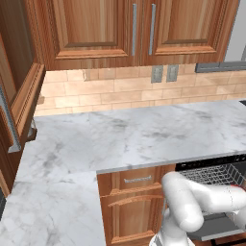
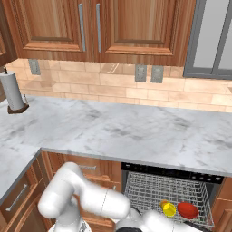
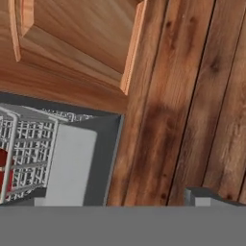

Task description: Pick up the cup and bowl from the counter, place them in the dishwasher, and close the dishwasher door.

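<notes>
Cup [image 2: 168, 209]: I see it lying in the dishwasher [image 2: 170, 192] rack, yellow, just left of the bowl.
Bowl [image 2: 187, 210]: red, in the same rack, beside the cup.
Counter [image 2: 118, 129]: white marble, running above the dishwasher.
Dishwasher door [image 3: 72, 163]: I see it dropped open, grey panel next to the wire rack.
Claw: I read it as spread wide, nothing pinched.
Paper towel roll [image 2: 12, 92]: upright at the counter's far left.

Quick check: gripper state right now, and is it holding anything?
Gripper: open, holding nothing; the cup and bowl already sit in the dishwasher rack.
</notes>
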